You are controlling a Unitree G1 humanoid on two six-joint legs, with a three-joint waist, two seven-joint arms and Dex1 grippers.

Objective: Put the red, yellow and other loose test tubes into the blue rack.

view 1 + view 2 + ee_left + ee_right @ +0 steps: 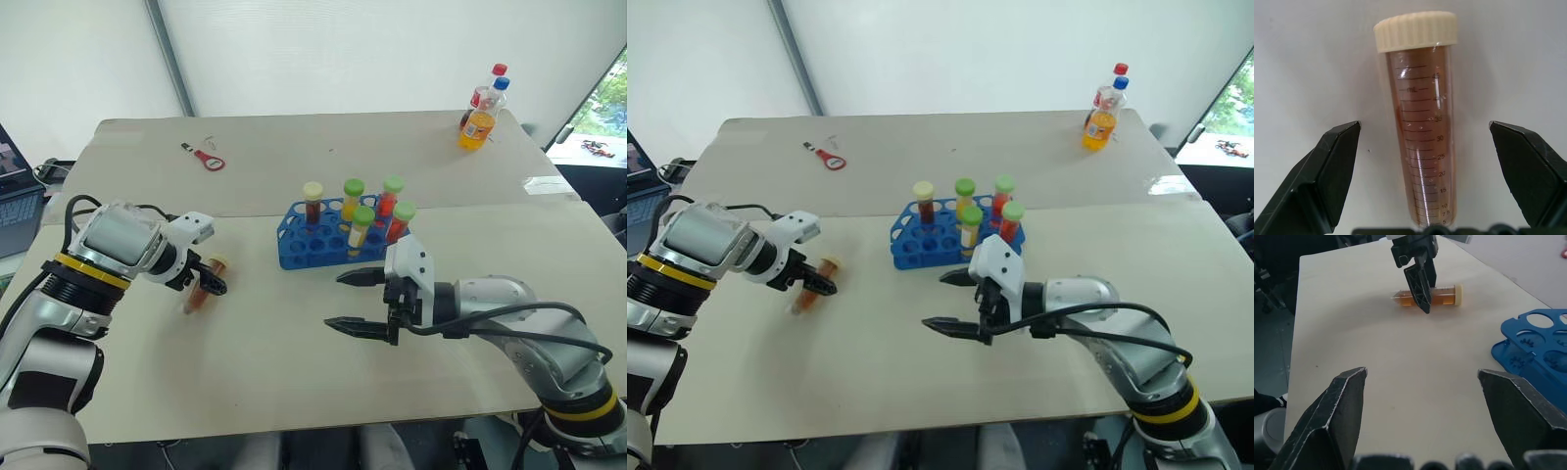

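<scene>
Tube point(1422, 137) with brown liquid and a cream cap lies flat on the desk point(294, 372) towards its left edge. My left gripper point(1425, 147) straddles it, fingers spread, not touching. Right gripper point(361, 302) hovers mid-desk, spread, empty. Behind it, the blue rack point(304, 240) holds five capped tubes.
</scene>
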